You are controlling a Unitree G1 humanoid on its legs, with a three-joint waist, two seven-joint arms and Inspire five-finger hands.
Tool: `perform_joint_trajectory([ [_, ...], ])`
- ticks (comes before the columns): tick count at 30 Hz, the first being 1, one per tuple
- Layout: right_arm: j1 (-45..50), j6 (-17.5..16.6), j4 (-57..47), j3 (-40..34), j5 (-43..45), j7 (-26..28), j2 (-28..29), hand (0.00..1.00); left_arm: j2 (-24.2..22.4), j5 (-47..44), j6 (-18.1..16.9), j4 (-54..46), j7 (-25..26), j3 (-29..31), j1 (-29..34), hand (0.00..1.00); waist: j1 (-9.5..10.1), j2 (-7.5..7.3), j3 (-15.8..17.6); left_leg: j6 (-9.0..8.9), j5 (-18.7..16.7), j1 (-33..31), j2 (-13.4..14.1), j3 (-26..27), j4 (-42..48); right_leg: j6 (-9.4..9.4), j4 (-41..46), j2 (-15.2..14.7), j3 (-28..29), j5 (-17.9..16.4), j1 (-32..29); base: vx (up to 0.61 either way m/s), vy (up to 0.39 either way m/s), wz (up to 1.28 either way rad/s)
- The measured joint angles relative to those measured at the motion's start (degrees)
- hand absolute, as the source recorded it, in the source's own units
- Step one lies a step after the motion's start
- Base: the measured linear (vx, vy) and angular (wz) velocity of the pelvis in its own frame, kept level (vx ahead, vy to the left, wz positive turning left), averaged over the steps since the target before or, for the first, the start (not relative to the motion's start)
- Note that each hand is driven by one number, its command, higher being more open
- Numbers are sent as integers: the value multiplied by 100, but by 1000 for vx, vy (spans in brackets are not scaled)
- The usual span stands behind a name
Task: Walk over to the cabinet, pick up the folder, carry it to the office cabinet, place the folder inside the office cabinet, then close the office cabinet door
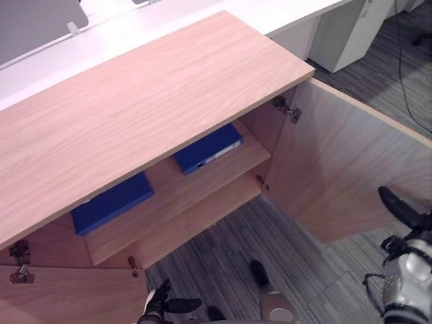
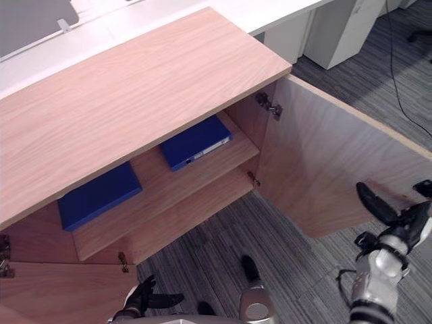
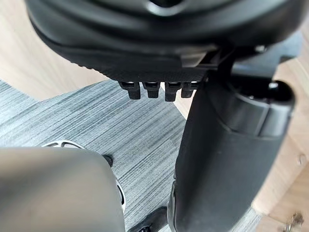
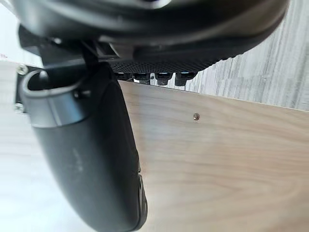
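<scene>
Left eye view, office cabinet [image 1: 135, 101] open, blue folder [image 1: 208, 148] on the shelf's [image 1: 202, 185] right, second blue folder [image 1: 111, 201] on its left, right hand [image 1: 399, 206] loose and empty by the open door [image 1: 351, 169], left hand [image 1: 162, 305] loose too.

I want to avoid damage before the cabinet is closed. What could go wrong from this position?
1. The right hand is beside the inner face of the wide-open right door; a push from this side would open it further.
2. The left door is open too, with the left hand low beside it; swinging it could trap the hand.
3. The right folder lies square on the shelf; a closing door should clear its corner.
</scene>
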Motion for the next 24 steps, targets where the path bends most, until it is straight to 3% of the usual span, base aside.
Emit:
perform_joint_trajectory([
  [3, 1322, -25, -1318, 1177, -228, 6, 651, 100, -48, 64, 15, 43, 7, -4, -103, 100, -137, -76, 52, -42, -35, 81, 63, 100, 40, -27, 2, 106, 212, 58, 2, -19, -65, -40],
  [4, 1990, -78, -1814, 1897, -243, 13, 759, 100, -58, 87, 15, 96, 9, -5, -243, 100, -165, -161, 112, -53, -93, 77, 121, 213, 146, -37, 13, 152, 309, 101, 9, -83, -66, -37],
  [7, 2820, -82, -2302, 3035, -244, 121, 750, 100, -34, 295, 30, 272, 4, -31, -542, 100, -209, -397, 248, -86, -219, 50, 226, 311, 411, -57, 84, 231, 430, 134, 11, -114, -76, -27],
  [8, 3173, -63, -2422, 3583, -243, 310, 686, 100, 6, 300, 36, 359, -5, -126, -765, 100, -213, -546, 341, -133, -275, 10, 274, 300, 564, -68, 159, 250, 425, 134, 0, -122, -81, -2],
  [11, 3337, -28, -2474, 4424, -360, 684, 262, 100, 140, 314, 47, 491, -22, -278, -1095, 100, -203, -750, 450, -99, -337, -161, 356, 194, 867, -77, 318, 264, 348, 123, -75, -122, -83, 21],
  [12, 3209, 134, -2521, 4887, -594, 1078, -34, 100, 261, 406, 44, 497, -47, -395, -1299, 100, -132, -844, 517, -95, -386, -335, 432, -45, 1153, -118, 426, 251, 141, 68, -80, -124, -78, 55],
  [14, 3009, 237, -2526, 5173, -744, 1339, -205, 100, 332, 404, 45, 494, -43, -463, -1406, 100, -7, -881, 536, -98, -404, -427, 474, -223, 1310, -124, 485, 238, -32, 45, -67, -119, -68, 65],
  [15, 2519, 301, -2532, 5480, -906, 1609, -325, 100, 383, 400, 45, 484, -35, -482, -1484, 100, 174, -901, 548, -96, -408, -543, 499, -453, 1454, -135, 501, 203, -249, 34, -12, -111, -54, 67],
  [21, 261, 267, -2683, 5951, -1154, 2034, -404, 100, 523, 396, 94, 474, 10, -473, -1221, 100, 625, -910, 625, -52, -354, -915, 393, -1240, 1651, -142, 442, -5, -998, -75, 148, -73, -14, 76],
  [24, -990, 196, -1915, 5834, -1426, 1998, -187, 100, 533, 270, 111, 372, 104, -232, -1133, 100, 853, -905, 627, -10, -218, -1151, 267, -1671, 1614, -165, 420, -147, -1451, -78, 149, 12, 14, 79],
])
